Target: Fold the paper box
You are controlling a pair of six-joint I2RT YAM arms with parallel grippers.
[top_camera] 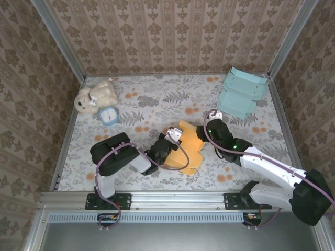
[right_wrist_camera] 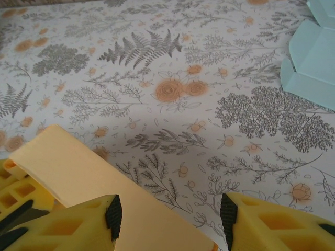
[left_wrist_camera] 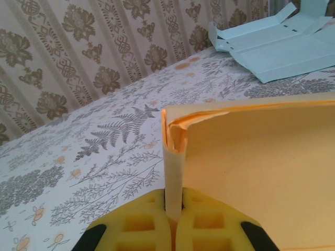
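Lying in the middle of the table [top_camera: 157, 99], the orange paper box [top_camera: 193, 145] is pinched at its raised left flap by the left gripper [left_wrist_camera: 174, 212]; the right gripper [right_wrist_camera: 170, 214] is held open over its right flap.

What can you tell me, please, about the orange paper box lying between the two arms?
The orange paper box is a die-cut sheet of thin, matte card, partly folded and mostly flat on the flower-patterned table, near its front middle. On its left side a doubled panel stands up, and the left gripper is shut on that panel's edge. The open fingers of the right gripper are over another flap; whether they touch it cannot be told.
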